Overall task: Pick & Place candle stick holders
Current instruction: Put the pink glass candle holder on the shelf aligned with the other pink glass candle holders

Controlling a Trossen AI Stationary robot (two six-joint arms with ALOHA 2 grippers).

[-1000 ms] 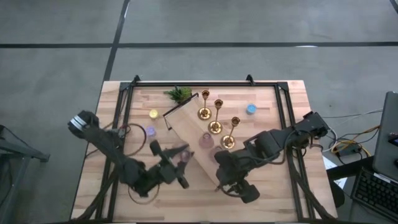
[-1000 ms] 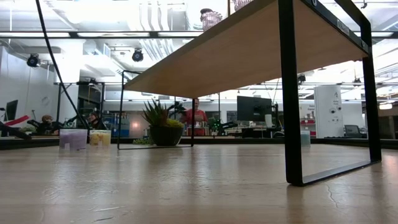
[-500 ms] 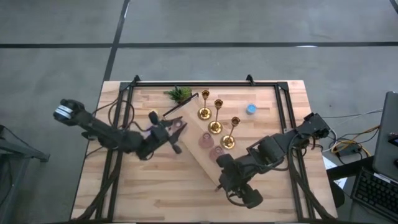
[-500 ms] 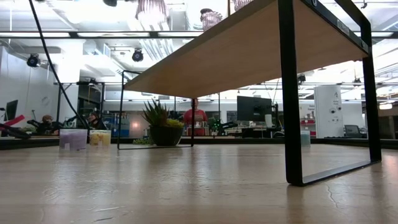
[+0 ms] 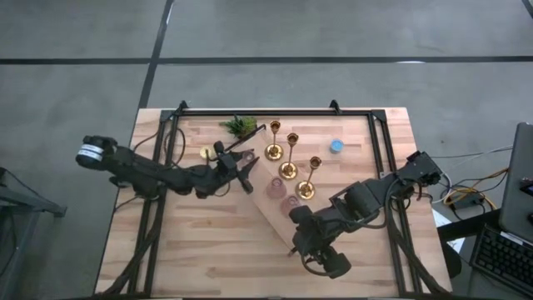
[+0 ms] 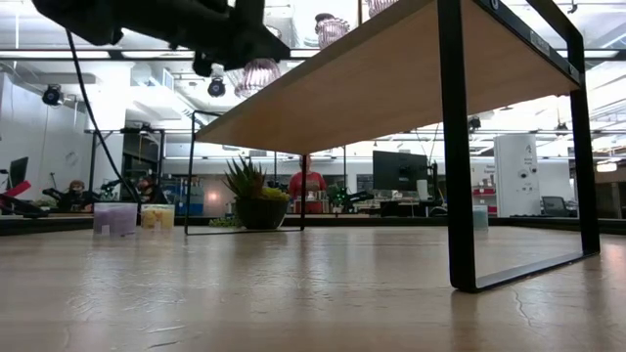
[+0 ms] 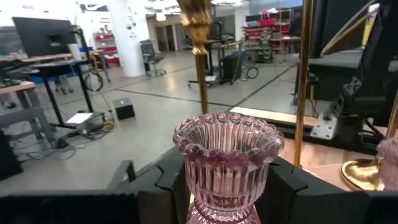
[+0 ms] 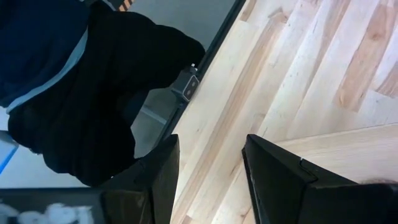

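I have the left gripper (image 5: 243,171) closed on a pink glass cup (image 7: 227,163), held upright with its scalloped mouth up, above the left end of the raised wooden shelf (image 5: 265,193) on the desk (image 5: 200,242). Two more pink cups (image 5: 276,188) stand on the shelf beside three gold candlesticks (image 5: 291,155), stems vertical. My right gripper (image 5: 319,256) hangs high by the shelf's near end, fingers (image 8: 283,180) parted around nothing.

Green plant sprig (image 5: 240,126) top centre of the wooden table (image 5: 208,242), yellow tealight (image 5: 205,152) left of centre, blue tealight (image 5: 336,146) right, tilted wooden shelf board (image 5: 271,212) mid-frame.
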